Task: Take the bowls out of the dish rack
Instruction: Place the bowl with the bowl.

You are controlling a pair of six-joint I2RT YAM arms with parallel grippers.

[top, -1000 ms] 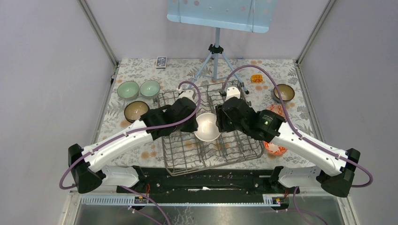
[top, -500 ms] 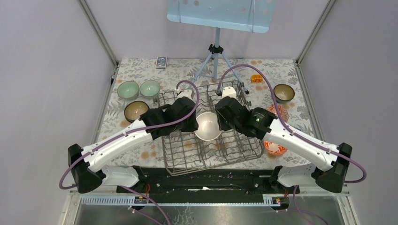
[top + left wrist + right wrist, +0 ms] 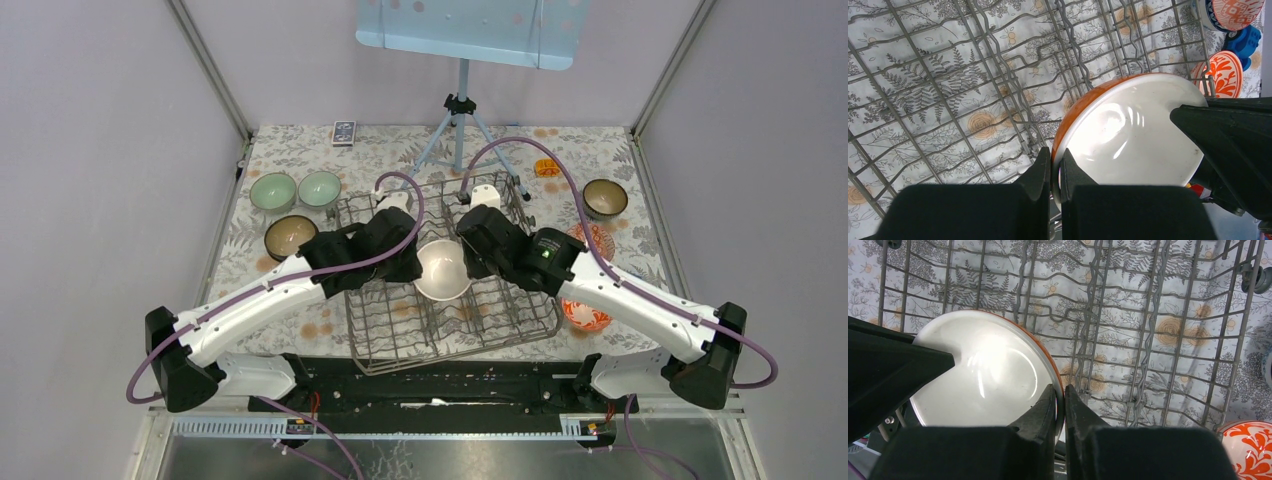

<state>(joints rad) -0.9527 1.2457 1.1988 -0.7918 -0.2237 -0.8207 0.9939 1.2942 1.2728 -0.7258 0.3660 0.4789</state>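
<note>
**Top view, centre.** The orange bowl [image 3: 442,270], white inside, lies over the middle of the rack [image 3: 500,322] with its mouth turned up. Whether it rests on the tines or hangs clear of them cannot be told.

**Grip.**
- The left gripper [image 3: 1055,167] is clamped on the rim at the bowl's left edge, with one finger inside the bowl and one outside.
- The right gripper [image 3: 1060,401] pinches the opposite rim in the same way.
- The bowl is much wider than either pair of jaws, which is probably why each takes the thin rim and does not span the body.
- Two holds on opposite sides suggest either a hand-over between the arms or a steadying grip before the lift. The pictures do not settle which.

**Other bowls.** Several already stand on the table [image 3: 300,145], sorted to the two sides.
- Upper left: green bowls [image 3: 272,191] and a brown bowl [image 3: 290,236].
- Right of the rack: a second brown bowl [image 3: 605,197] and a red bowl [image 3: 585,316], partly hidden by the right arm.
- No other bowl shows among the tines, so this one looks to be among the last.

**Arm pose.** Both arms rise from the lower corners of the top view. They reach forward and inward, and their forearms converge on the frame's centre. The wrists are pitched down over the rack, with the fingers pointing at each other across the bowl.
</note>
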